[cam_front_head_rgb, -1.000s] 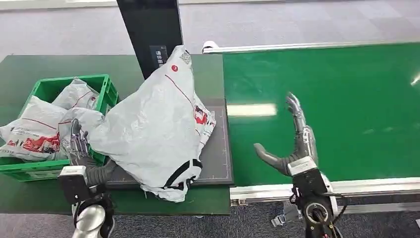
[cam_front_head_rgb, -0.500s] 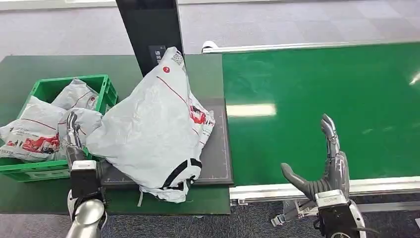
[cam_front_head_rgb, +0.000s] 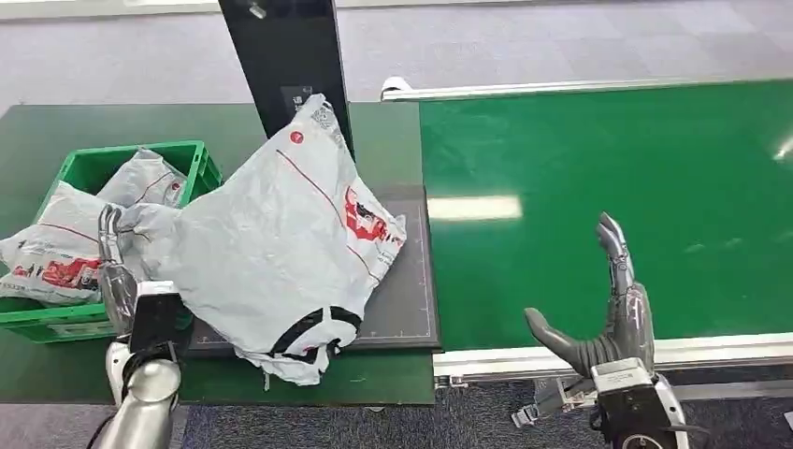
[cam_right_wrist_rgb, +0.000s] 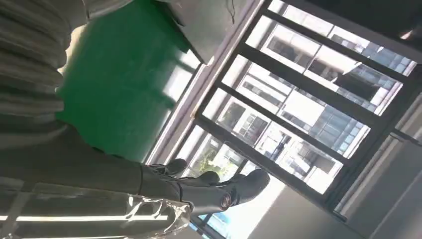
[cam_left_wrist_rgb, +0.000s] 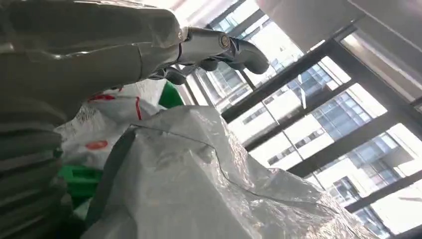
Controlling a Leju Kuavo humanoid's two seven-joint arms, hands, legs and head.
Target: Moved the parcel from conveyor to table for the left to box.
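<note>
The parcel (cam_front_head_rgb: 281, 248) lies on the table (cam_front_head_rgb: 393, 140), draped over the dark mat (cam_front_head_rgb: 411, 281), its long axis slanting from the near edge up toward the black post (cam_front_head_rgb: 290, 56). The left hand (cam_front_head_rgb: 117, 281) stands just beside its left edge, fingers (cam_front_head_rgb: 110, 229) upright and apart, clearly the nearer one. The crate (cam_front_head_rgb: 201, 168) sits just behind that hand. The right hand (cam_front_head_rgb: 608, 318) hangs empty, fingers spread, well apart over the conveyor (cam_front_head_rgb: 608, 168) edge.

The right hand (cam_right_wrist_rgb: 199, 191) reaches in with dark fingers (cam_right_wrist_rgb: 244, 186) held out and apart, holding nothing. Beside it lies the green conveyor belt (cam_right_wrist_rgb: 124, 84), and beyond the fingers stand large dark-framed windows (cam_right_wrist_rgb: 298, 114).
</note>
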